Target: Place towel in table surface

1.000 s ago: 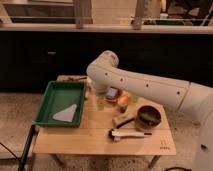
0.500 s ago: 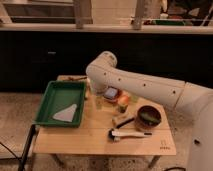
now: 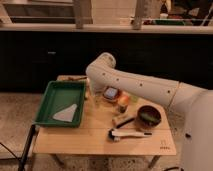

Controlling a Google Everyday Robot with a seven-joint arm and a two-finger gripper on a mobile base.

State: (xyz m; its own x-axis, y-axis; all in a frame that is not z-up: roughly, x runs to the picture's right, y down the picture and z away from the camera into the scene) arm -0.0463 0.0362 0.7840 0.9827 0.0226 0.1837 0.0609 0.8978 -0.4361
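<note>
Barely anything has moved over the last second; only the arm is moving slowly, elbow shifting left and gripper sinking; it reaches in from the right, rises up-left across the table to a bent elbow above the back-left area, then drops down; gripper (image 3: 95, 96) hangs below that elbow, just beside the right rim of the green tray (image 3: 60, 97), well above the table's back part; fingers are spread apart with nothing between them; towel (image 3: 66, 115) is a small flat pale grey-white cloth, folded to a rough triangle, lying on the tray floor toward its front right corner, apart from the gripper; tray sits on the left end of the table surface (image 3: 85, 142), a light wooden top, and the towel is the only thing I can see in it; blue sponge (image 3: 111, 93) lies mid-table, partly under the arm; brown bowl (image 3: 149, 117) stands on the right with something green inside; white-handled brush (image 3: 127, 134) lies flat in front of the bowl; small dark mark (image 3: 164, 147) near the front right corner.
</note>
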